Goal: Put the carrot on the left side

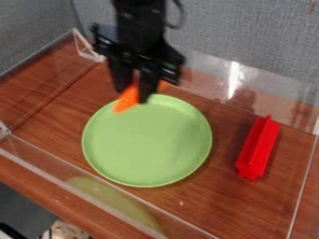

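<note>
Clearly, I am in the carrying part of the job: my claw [145, 91] is clamped on the carrot [127, 99], and I have it up at the far rim of the green plate [147, 142], its orange body poking out beneath my dark fingers. From this camera I cannot tell how high I hold it — it seems to be in the air rather than resting on anything.

What I judge comes next is a move toward the left side of the wooden surface [50, 98], away from the plate, then down until the carrot meets the wood, and only then letting go. Releasing here could drop it onto the plate or its rim.

My arm [141, 23] comes in from the top of the view and reaches downward, claw lowest, with the carrot slanting down to the left. The red block [258, 147] lies well apart on the right, and I have no call to touch it.
</note>
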`<state>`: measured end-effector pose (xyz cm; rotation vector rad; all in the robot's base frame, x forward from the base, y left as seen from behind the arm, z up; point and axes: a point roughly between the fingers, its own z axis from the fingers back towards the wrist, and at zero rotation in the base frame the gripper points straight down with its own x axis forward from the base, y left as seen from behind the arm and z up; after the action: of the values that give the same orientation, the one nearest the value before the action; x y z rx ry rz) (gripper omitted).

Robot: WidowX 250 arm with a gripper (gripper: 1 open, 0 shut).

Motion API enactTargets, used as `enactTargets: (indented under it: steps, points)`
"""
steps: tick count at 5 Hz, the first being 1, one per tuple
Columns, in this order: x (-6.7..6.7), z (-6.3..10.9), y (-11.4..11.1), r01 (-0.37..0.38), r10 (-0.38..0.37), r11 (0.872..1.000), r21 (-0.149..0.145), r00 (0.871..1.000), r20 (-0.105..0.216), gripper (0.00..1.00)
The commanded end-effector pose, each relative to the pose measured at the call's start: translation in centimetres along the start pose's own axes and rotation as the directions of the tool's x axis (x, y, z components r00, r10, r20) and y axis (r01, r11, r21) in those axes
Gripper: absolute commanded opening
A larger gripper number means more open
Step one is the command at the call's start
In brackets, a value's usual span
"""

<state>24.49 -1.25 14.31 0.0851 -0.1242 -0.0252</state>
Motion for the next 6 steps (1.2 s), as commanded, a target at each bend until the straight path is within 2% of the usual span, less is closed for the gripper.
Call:
enactTargets:
  steps: [1, 2, 4, 6]
  points:
    - [0.1, -0.2, 1.7, -0.043, 0.043, 0.999, 0.011, 0.999, 0.018, 0.00]
    - [-0.7, -0.2, 3.9, -0.117, 0.117, 0.992, 0.048, 0.993, 0.005, 0.00]
    - [1.6, -1.7, 0.8, -0.072, 0.072, 0.997, 0.008, 0.997, 0.014, 0.00]
    - [1.4, -1.4, 6.3, -0.162, 0.161, 0.986, 0.023, 0.986, 0.040, 0.00]
